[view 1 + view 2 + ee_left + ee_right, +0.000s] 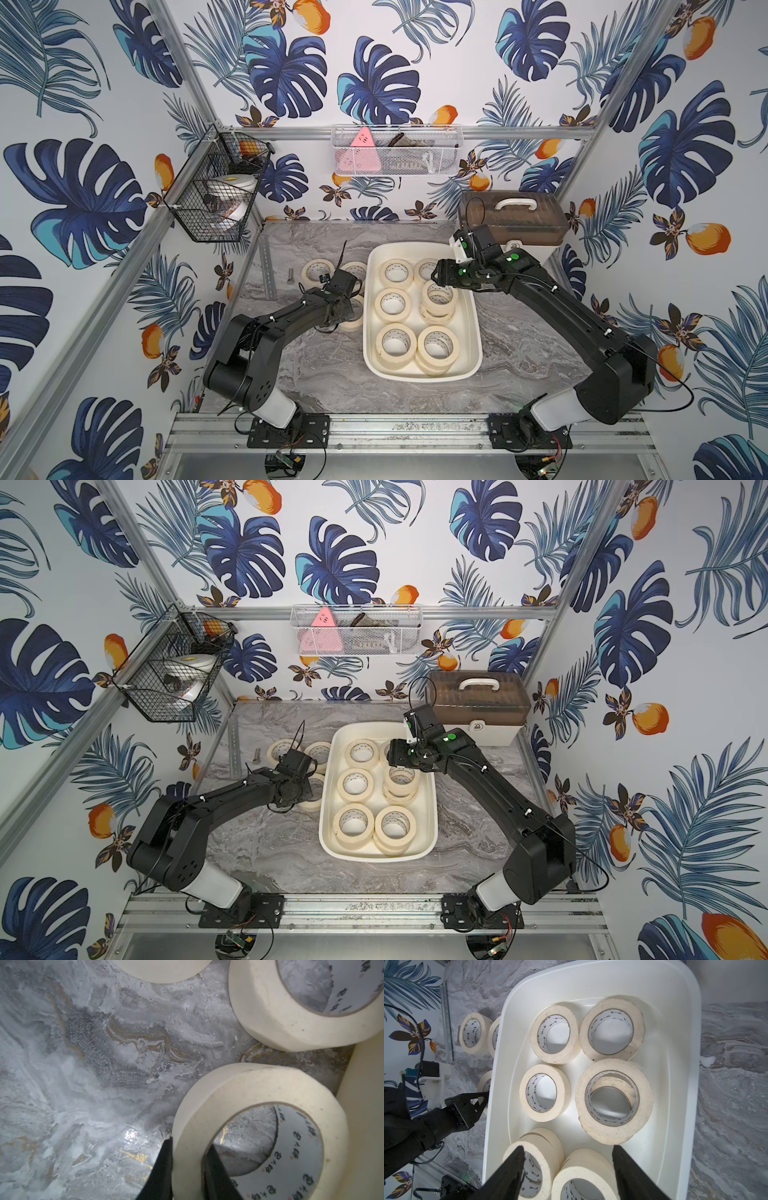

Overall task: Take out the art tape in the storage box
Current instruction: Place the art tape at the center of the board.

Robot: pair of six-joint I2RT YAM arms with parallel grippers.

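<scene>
Left end effector (188,1145) astride cream ring (259,1088)

The left gripper (189,1144) clamps one art tape roll (259,1088); the right gripper (568,1147) hovers, jaws spread.

The storage box (467,332), a shallow glossy white tub with rounded corners and a flared rim, sits lidless on the marble tabletop (324,374), its long side running away from the robot. Inside it, cream art tape rolls (392,304) lie flat with their holes up, in two columns of three. Their white cores carry small dark print. Several rest on a second roll, slightly offset, such as the middle one (613,1101) toward the robot's right. Two more rolls (318,272) lie side by side on the marble near the box's far left corner. A third roll (259,1126) lies just beside the box's left wall, its ring wall pinched by the left gripper (189,1144).
</scene>
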